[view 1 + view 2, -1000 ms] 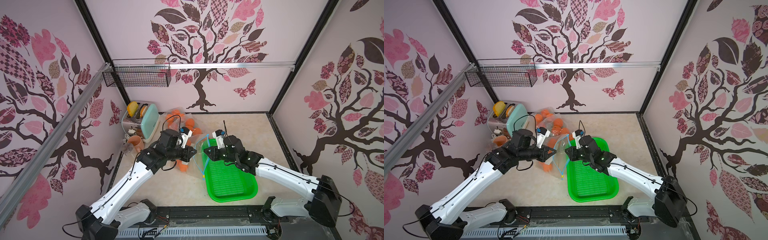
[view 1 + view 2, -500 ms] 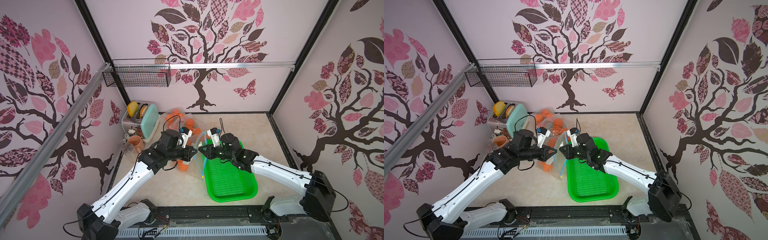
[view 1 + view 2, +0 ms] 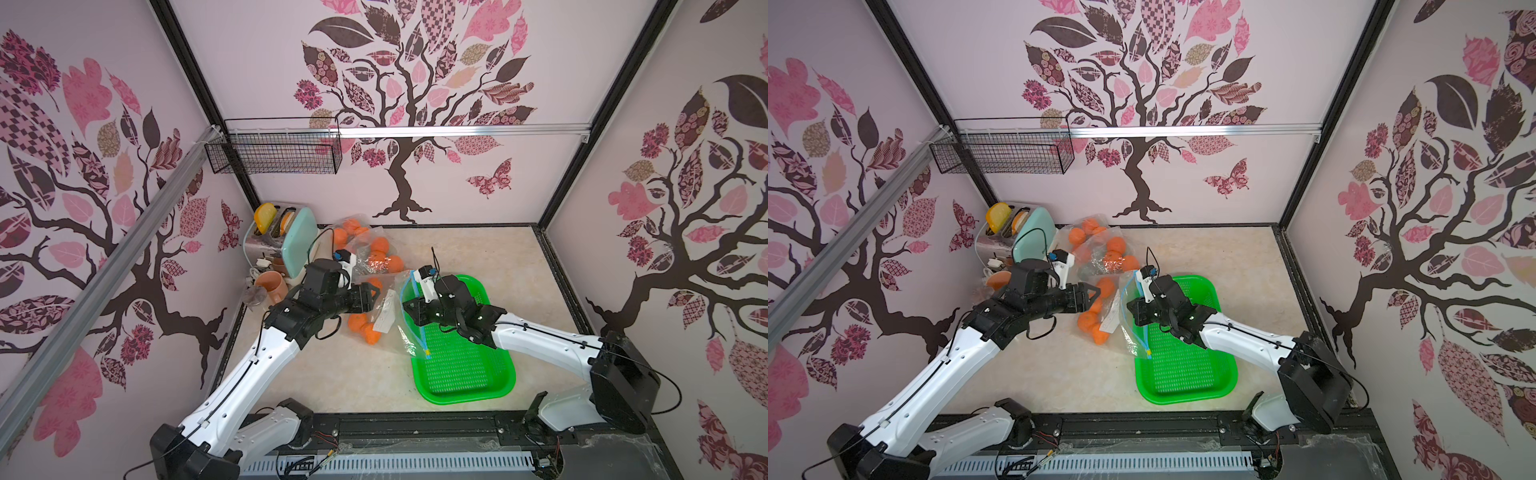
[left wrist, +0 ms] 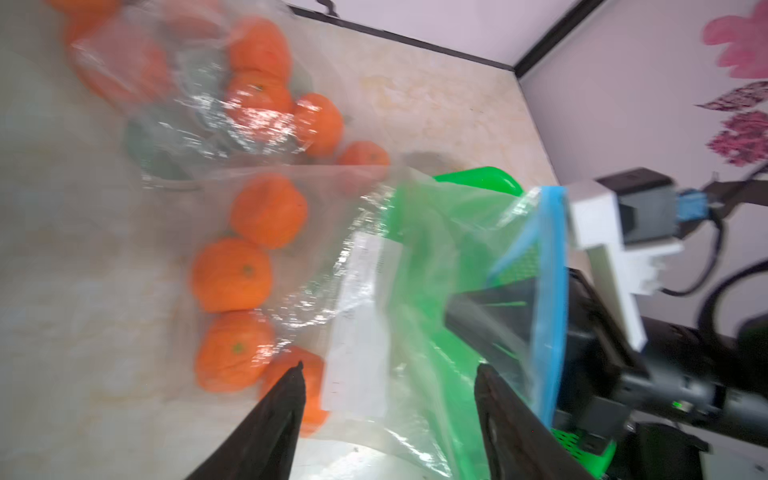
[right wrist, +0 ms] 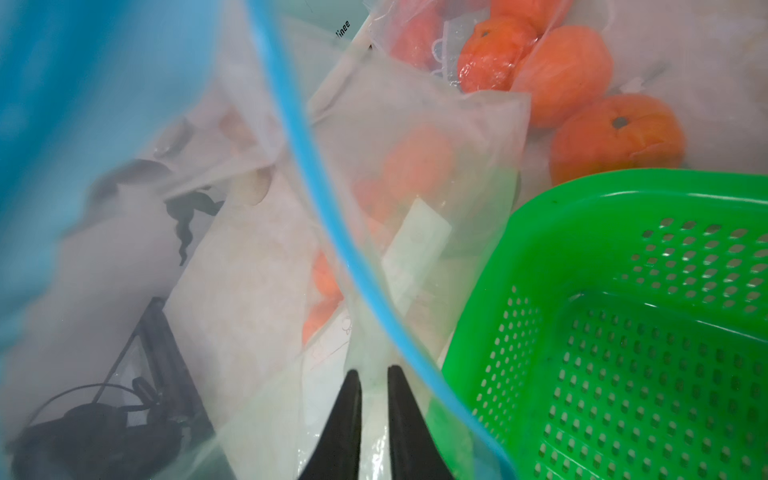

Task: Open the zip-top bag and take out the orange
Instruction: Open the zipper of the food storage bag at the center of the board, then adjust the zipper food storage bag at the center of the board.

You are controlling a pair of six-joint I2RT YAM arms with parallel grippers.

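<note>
A clear zip-top bag [image 3: 395, 332] with a blue zip strip [image 3: 419, 336] lies between my two arms, its mouth pulled up over the green tray's near-left edge. Several oranges [image 3: 358, 323] sit inside it, also seen in the left wrist view [image 4: 230, 274]. My left gripper [image 3: 372, 297] is open beside the bag [image 4: 415, 291], its fingers spread with only bag film in front of them [image 4: 388, 365]. My right gripper [image 5: 371, 371] is shut on the bag's film just below the blue zip strip [image 5: 316, 174]; in the top views its fingers can be seen at the bag's mouth.
A perforated green tray [image 3: 465, 386] lies under my right arm. At the back left are a second plastic bag of oranges [image 3: 374, 249], a toaster [image 3: 286, 241] and a terracotta cup [image 3: 272, 286]. A wire basket [image 3: 278, 151] hangs on the back wall.
My left gripper was shut on the bag's edge and has now opened and let it go. The right gripper has moved down a little, still holding the bag's mouth.
</note>
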